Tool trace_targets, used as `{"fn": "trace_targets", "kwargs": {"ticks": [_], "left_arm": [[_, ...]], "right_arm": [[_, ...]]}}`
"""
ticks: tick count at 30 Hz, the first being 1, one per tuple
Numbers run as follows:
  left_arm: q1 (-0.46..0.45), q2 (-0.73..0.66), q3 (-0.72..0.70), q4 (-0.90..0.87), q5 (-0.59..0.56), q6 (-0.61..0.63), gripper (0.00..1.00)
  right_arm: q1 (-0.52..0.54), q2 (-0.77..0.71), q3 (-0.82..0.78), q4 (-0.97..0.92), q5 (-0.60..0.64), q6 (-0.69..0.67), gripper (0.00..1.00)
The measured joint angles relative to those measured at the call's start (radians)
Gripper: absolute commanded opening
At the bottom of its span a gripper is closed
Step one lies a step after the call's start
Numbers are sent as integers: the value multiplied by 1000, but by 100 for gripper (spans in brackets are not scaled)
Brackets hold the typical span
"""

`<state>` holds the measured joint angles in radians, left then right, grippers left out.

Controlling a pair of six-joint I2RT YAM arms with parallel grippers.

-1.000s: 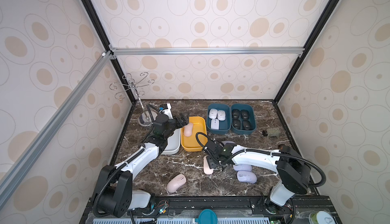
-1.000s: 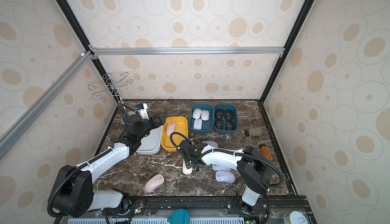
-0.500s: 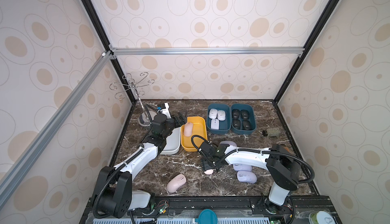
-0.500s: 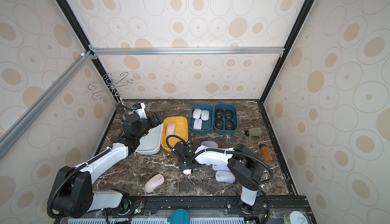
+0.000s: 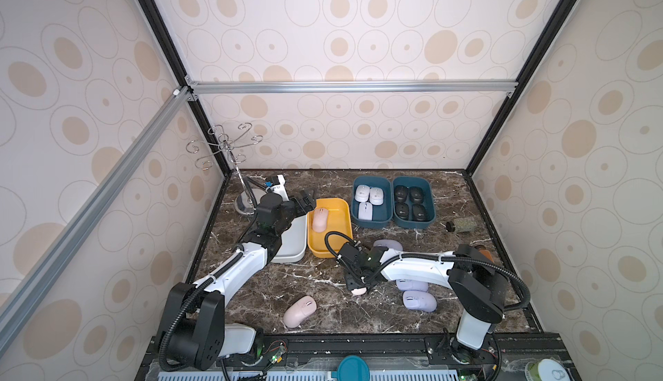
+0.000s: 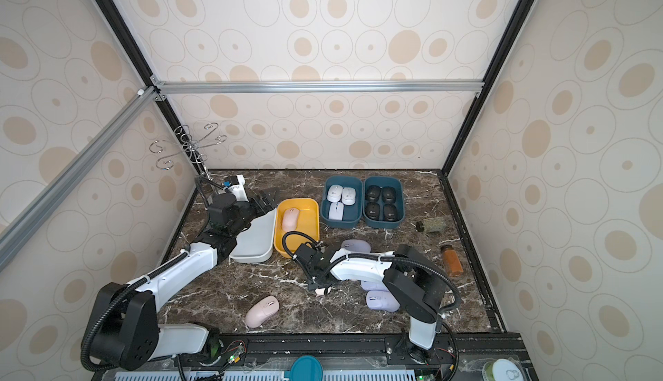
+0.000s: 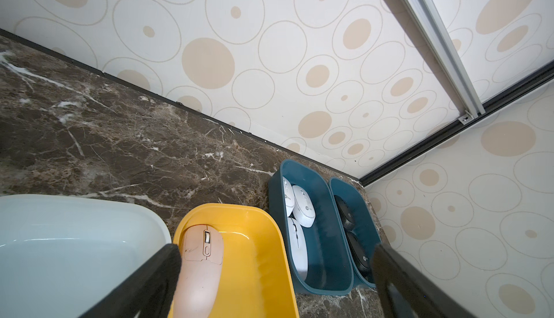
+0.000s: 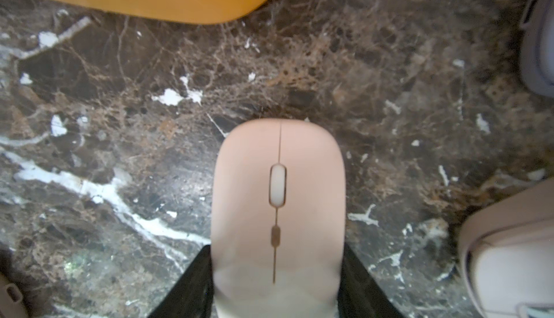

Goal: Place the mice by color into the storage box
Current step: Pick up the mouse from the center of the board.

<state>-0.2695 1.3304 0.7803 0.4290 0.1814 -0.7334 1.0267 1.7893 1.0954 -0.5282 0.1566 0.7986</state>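
Near the back of the worktop (image 5: 258,289), in a row from the left, stand a first bin (image 5: 294,243), partly under the left arm (image 5: 247,264); a second bin (image 5: 337,230) holding one mouse (image 5: 319,219); a third bin (image 5: 382,214) holding three mice (image 5: 366,211); and a last bin (image 5: 412,223) holding four mice (image 5: 401,210). Right of the last bin lies a jar (image 5: 461,225). A centre mouse (image 8: 277,199) is before the second bin. A front mouse (image 5: 299,311) lies nearer the front edge, left of it. A stand (image 5: 245,205) fills the back left corner.
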Motion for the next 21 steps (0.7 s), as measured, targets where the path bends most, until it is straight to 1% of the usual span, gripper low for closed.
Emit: {"fn": "trace_targets", "kwargs": {"ticks": [5, 8, 10, 16, 21], "left_arm": [[1, 0, 0, 0, -2, 0, 100], [1, 0, 0, 0, -3, 0, 100], [2, 0, 0, 0, -3, 0, 100], [3, 0, 0, 0, -4, 0, 100], [7, 0, 0, 0, -4, 0, 100]], "right_arm": [[0, 0, -2, 5, 1, -3, 61], [0, 0, -2, 5, 3, -13, 54], [0, 0, -2, 5, 6, -20, 52], [11, -29, -7, -32, 44, -38, 51], [32, -117, 2, -92, 83, -54, 51]]}}
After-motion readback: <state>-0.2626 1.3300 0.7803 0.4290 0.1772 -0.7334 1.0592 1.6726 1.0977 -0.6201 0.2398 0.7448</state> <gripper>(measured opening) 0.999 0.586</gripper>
